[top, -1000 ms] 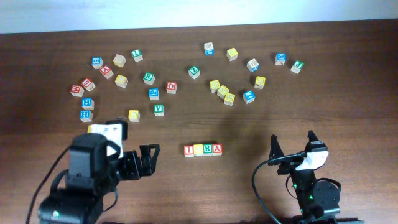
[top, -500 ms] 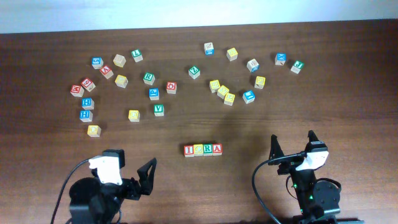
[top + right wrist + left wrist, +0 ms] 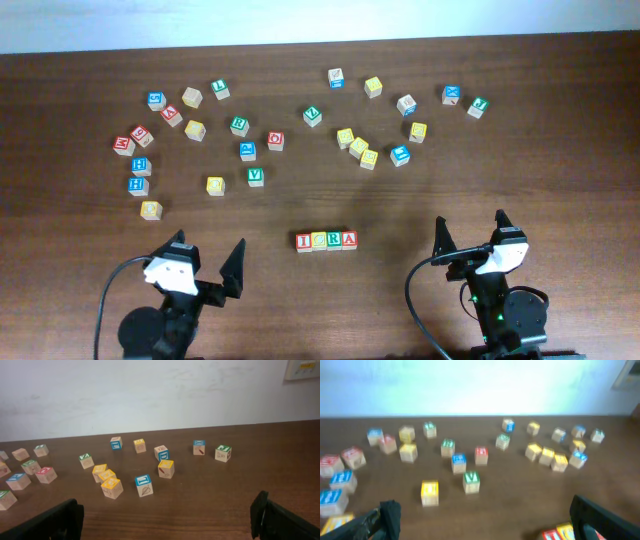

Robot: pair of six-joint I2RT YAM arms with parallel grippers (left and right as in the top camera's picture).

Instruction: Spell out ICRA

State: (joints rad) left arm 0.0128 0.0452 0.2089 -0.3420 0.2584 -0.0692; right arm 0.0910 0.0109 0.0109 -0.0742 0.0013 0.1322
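Left end effector (image 3: 207, 250): fingers spread wide, nothing between them. You find it at the near edge of the worktop (image 3: 560, 170), left of the word row.
Right end effector (image 3: 470, 225): also spread and empty, at the near edge, right of the word row.
Word row (image 3: 326, 241): four blocks touching side by side, between the two arms and apart from both. From overhead you read a red I, a yellow block whose letter is too small to settle, then R and a red A.
Word row, wrist views: your left wrist camera catches its red and yellow end (image 3: 559, 533) and a bit of the red A past the finger, blurred and cut by the bottom edge. The right wrist camera does not show it.
Corner yellow block (image 3: 151, 209): the loose block nearest the left arm. The left wrist view clips it at bottom left (image 3: 335, 522).
Green V block (image 3: 256, 176): further out, left of centre. Its letter reads from overhead but is smeared in the left wrist view (image 3: 471, 481).
Yellow cluster (image 3: 358, 147): three blocks on a diagonal, with a blue block (image 3: 400, 154) just beside them. Your right wrist view shows both sharply (image 3: 107, 480) (image 3: 144, 485).
Far green block (image 3: 477, 106): right end of the farthest scatter (image 3: 223, 453).
Wall (image 3: 150, 395): white, shown at full height only in the wrist views.
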